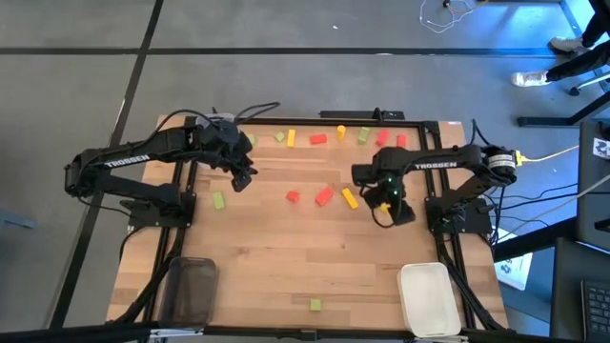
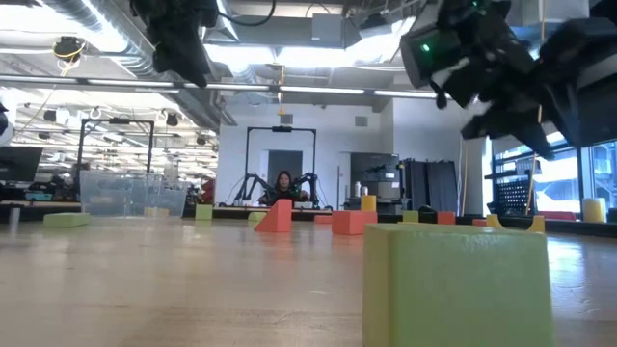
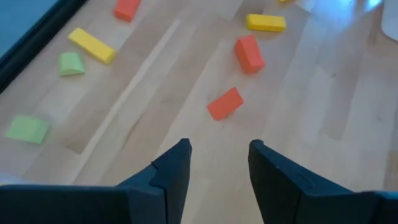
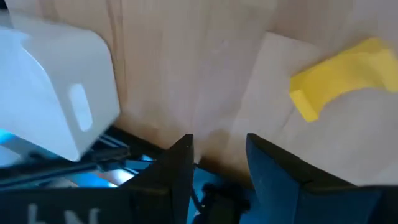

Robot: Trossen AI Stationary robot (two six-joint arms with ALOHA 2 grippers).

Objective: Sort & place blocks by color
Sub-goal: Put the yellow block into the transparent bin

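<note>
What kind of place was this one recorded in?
Probably a robotics lab or workshop: a wooden table in a metal frame, a bare open ceiling with ducts, and another robot rig behind.

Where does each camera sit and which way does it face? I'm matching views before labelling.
High: overhead, straight down on the table; both arms, left gripper, right gripper.
Low: table height, level across into the room; both arms hang overhead.
Left wrist: looks past its open fingers at a red block, also seen from high.
Right wrist: past its fingers at the white tray.
</note>
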